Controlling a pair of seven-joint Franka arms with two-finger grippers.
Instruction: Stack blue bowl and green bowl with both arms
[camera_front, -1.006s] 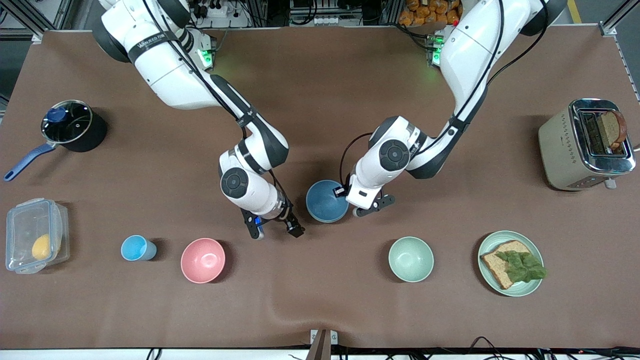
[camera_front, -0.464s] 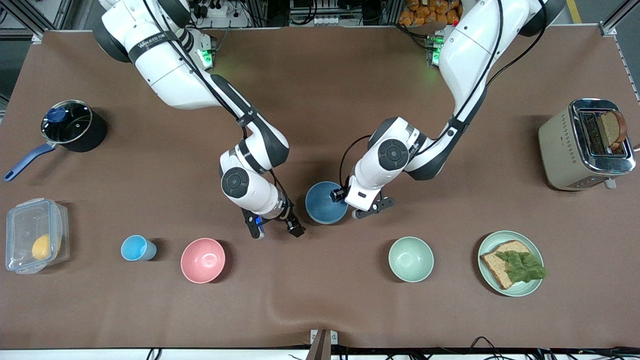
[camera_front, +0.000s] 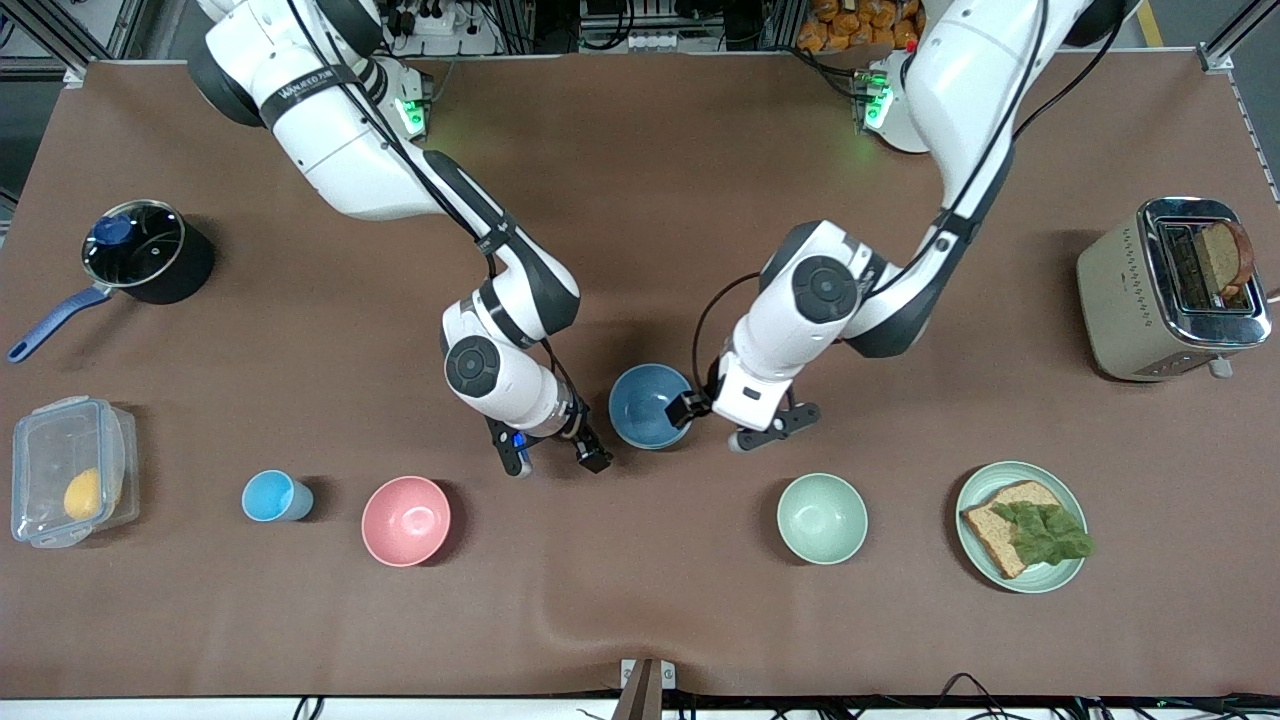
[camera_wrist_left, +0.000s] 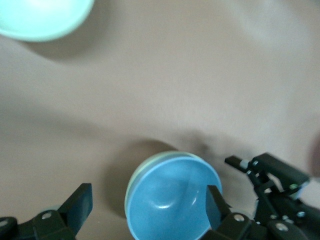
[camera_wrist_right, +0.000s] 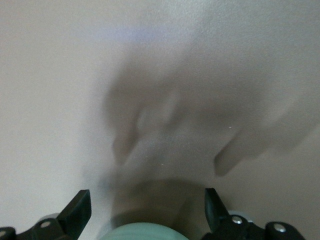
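Note:
The blue bowl (camera_front: 648, 405) sits mid-table, nested in the green bowl (camera_wrist_left: 131, 186), whose rim shows as a thin ring around it in the left wrist view. The blue bowl also shows there (camera_wrist_left: 172, 197). My left gripper (camera_front: 733, 418) is open well above the table beside the stack, toward the left arm's end, with one finger (camera_wrist_left: 214, 200) over the bowl's rim. My right gripper (camera_front: 555, 458) is open and empty beside the stack, toward the right arm's end. A green curved surface (camera_wrist_right: 145, 232) shows between its fingers.
A paler mint-green bowl (camera_front: 822, 518), a pink bowl (camera_front: 405, 520) and a small light-blue cup (camera_front: 272, 496) stand nearer the camera. A green plate (camera_front: 1050, 583) holds bread. A toaster (camera_front: 1170, 290), a pot (camera_front: 145, 250) and a plastic box (camera_front: 70, 485) stand at the table's ends.
My left gripper has opened and risen off the blue bowl. The bowl stack and the right gripper have hardly moved.

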